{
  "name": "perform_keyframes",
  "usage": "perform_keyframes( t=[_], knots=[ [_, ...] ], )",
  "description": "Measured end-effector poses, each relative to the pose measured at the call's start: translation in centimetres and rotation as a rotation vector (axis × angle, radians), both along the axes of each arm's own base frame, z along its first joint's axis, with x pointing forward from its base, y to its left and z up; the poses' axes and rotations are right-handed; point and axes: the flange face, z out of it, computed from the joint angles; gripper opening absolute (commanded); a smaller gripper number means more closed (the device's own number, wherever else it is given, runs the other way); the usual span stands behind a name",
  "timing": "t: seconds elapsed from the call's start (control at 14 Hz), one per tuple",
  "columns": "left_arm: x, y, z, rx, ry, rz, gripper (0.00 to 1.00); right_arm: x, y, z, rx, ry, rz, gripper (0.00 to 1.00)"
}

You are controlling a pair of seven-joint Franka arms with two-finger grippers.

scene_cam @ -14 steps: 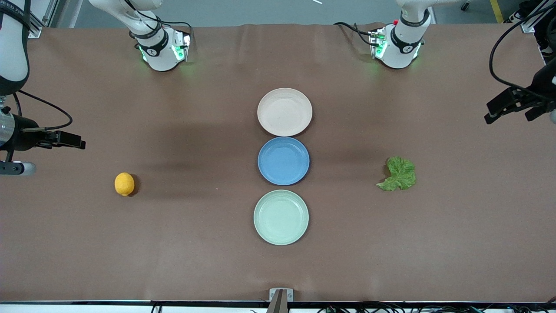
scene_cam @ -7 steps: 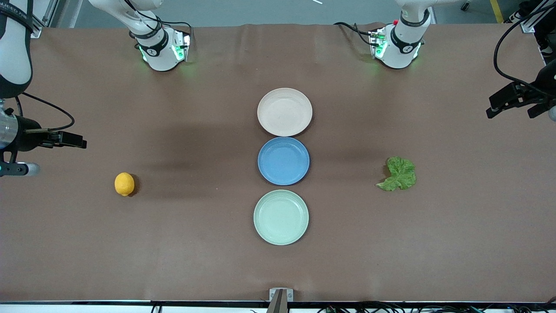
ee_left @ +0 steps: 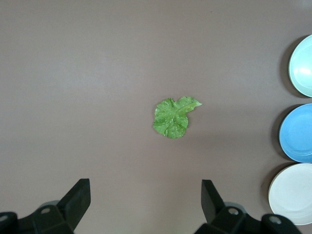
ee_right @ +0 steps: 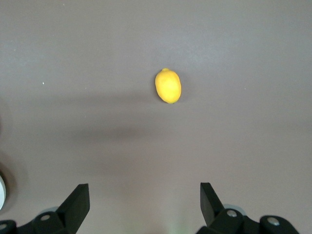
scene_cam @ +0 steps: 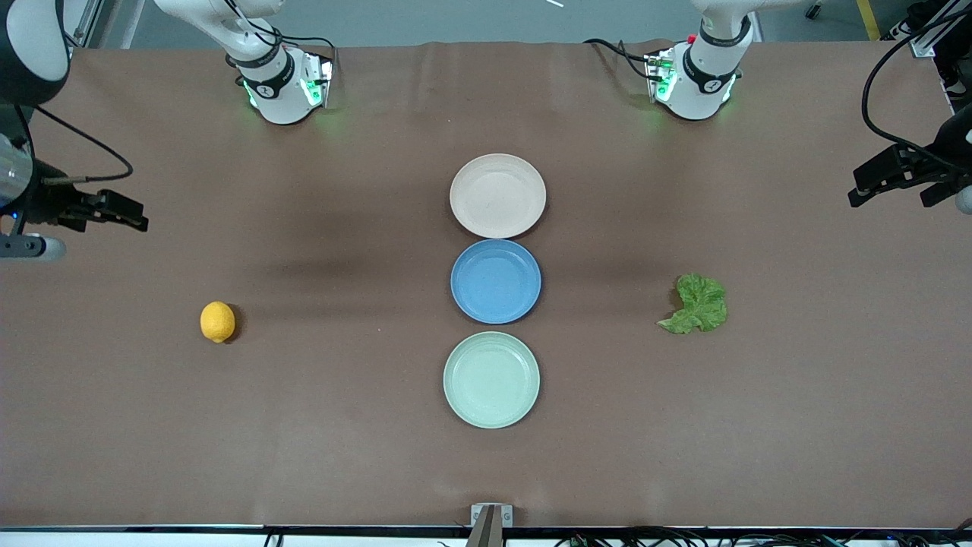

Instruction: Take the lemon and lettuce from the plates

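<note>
- Lying on the bare table (scene_cam: 319,425), not on any plate, the lemon (scene_cam: 218,321) sits toward the right arm's end and the lettuce (scene_cam: 695,305) toward the left arm's end, so the picking-off looks already done.
- Three plates run in a line down the middle: the beige-pink plate (scene_cam: 497,195) nearest the arm bases, the blue plate (scene_cam: 496,281) next, the pale green plate (scene_cam: 491,379) nearest the front camera. All three are bare.
- The right hand (scene_cam: 114,211) hangs in the air over the table's edge at the right arm's end, well apart from the lemon. In the right wrist view its two fingers (ee_right: 78,202) stand wide apart with nothing between them.
- The left hand (scene_cam: 885,176) is up over the edge at the left arm's end, away from the lettuce; its fingers (ee_left: 78,197) are likewise spread and empty.
- Each item lies on its own arm's side, probably so the arms never cross over the plates.
- The lemon's long axis runs roughly toward and away from the front camera; in the right wrist view its small nub points away from the fingers.
- The lettuce lies flat, its broad crinkled lobe toward the arm bases and a narrower tip reaching toward the plates and the front camera.
</note>
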Motion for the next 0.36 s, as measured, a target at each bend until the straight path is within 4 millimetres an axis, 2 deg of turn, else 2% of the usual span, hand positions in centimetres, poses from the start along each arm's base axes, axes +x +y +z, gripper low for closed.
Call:
perform_keyframes(
  t=[0.21, 0.36],
  knots=[
    [0.0, 0.0, 0.0, 0.000, 0.000, -0.001, 1.00, -2.4, 0.0, 1.2, 0.004, -0.016, -0.002, 1.00],
    [0.0, -0.1, 0.0, 0.000, 0.000, -0.001, 1.00, -3.1, 0.0, 1.4, 0.005, -0.022, -0.002, 1.00]
  ],
)
